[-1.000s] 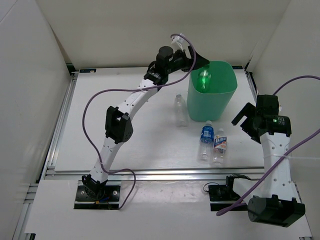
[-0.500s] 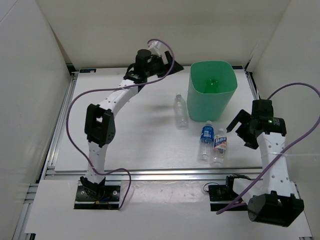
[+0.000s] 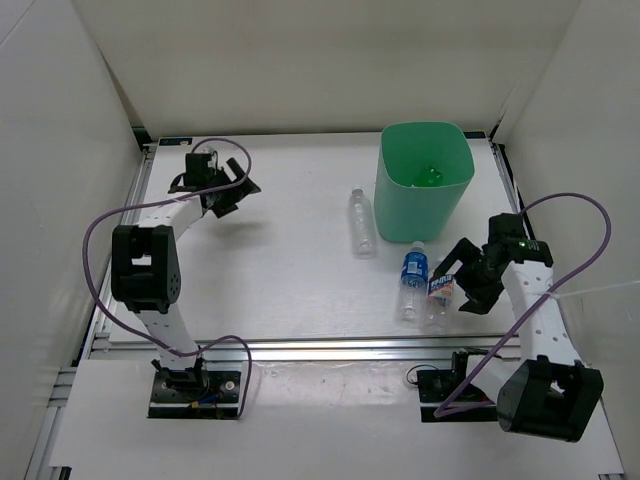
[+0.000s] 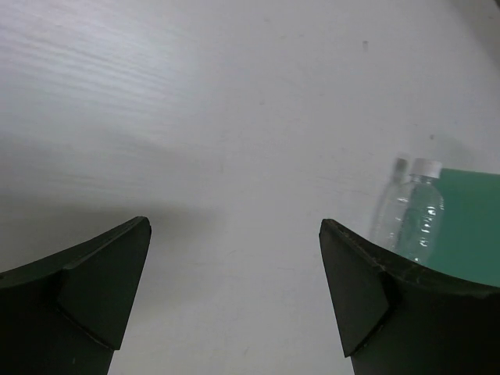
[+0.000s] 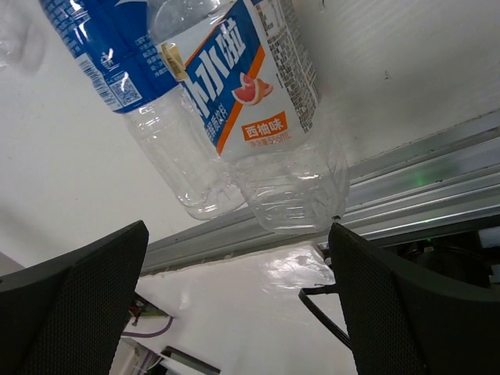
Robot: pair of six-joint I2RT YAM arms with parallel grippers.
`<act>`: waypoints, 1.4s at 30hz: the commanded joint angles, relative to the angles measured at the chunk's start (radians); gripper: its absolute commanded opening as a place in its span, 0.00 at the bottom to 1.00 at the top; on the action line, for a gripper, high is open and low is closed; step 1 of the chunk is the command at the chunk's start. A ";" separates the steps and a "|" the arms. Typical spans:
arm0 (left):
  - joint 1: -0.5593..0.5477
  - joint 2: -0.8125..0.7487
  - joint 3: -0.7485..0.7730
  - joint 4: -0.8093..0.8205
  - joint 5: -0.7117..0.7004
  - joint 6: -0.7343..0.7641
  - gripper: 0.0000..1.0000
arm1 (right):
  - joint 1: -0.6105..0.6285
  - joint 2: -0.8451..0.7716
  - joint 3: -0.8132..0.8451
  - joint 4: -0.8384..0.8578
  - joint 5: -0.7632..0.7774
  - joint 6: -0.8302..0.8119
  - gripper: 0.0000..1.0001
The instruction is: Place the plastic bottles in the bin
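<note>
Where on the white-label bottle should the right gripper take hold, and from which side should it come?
Probably the neck end, from above. The white-label bottle lies flat, its body against the blue-label bottle, so a finger hardly fits between them there; toward the caps both taper and leave a gap. The open right gripper hovers close by.

- The left arm (image 3: pixel 148 262) is bent at far left; the left gripper (image 3: pixel 234 196) has jaws wide apart.
- The right gripper (image 3: pixel 463 279) is low, turned leftward, jaws wide apart.
</note>
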 commanded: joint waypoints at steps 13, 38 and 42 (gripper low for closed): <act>0.099 -0.081 0.000 -0.049 0.033 0.037 1.00 | -0.004 0.234 -0.057 0.082 0.029 0.108 1.00; 0.127 0.001 0.071 -0.049 0.094 -0.023 1.00 | -0.004 0.126 0.344 -0.242 0.228 0.182 0.22; 0.127 0.031 0.095 -0.049 0.114 -0.023 1.00 | 0.007 0.090 0.603 -0.261 0.280 0.194 0.15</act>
